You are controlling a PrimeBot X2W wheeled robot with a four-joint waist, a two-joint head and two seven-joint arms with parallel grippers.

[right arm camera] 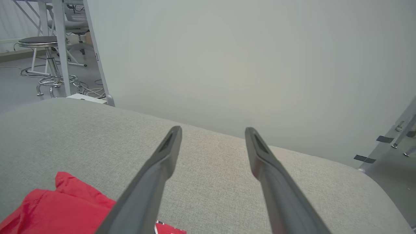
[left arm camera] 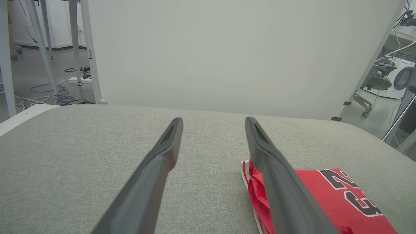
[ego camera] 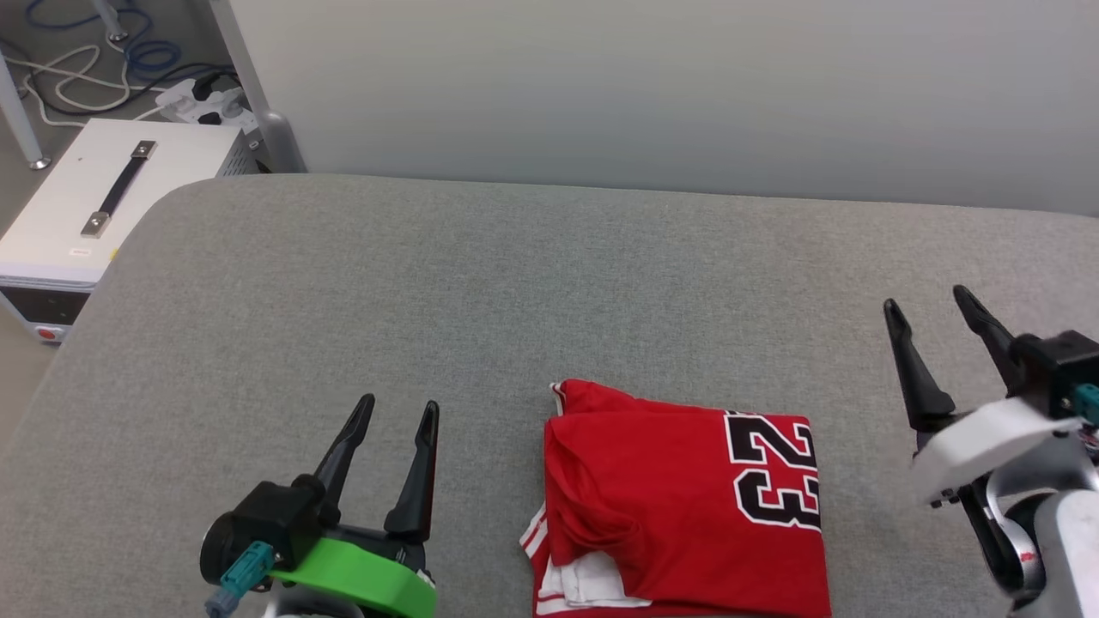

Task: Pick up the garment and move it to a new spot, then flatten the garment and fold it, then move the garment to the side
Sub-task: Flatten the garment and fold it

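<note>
Red shirt (ego camera: 678, 506) at six o'clock in the head view, lying flat on the grey cloth table (ego camera: 429, 275). Already folded to a compact rectangle, with the black-and-white "23" face up toward three o'clock. Striped trim and a bit of white sleeve peeking out at the seven o'clock corner.

Left gripper (ego camera: 401, 403) at eight o'clock, near the shirt's left edge, jaws spread and empty, clear of the cloth. Right gripper (ego camera: 927, 299) at three o'clock, apart from the shirt, likewise spread wide and holding nothing.

Seemingly past the pickup, the flattening and the folding. Left to do, by the look of it, only the move to the side.

Calls for bringing the grippers down onto opposite edges of the bundle and pinching through all the layers at once. Then lifting level, or sliding across the table, so as not to spill the fold. Worth minding that loose sleeve corner at seven o'clock: likely to drop open if caught alone.
</note>
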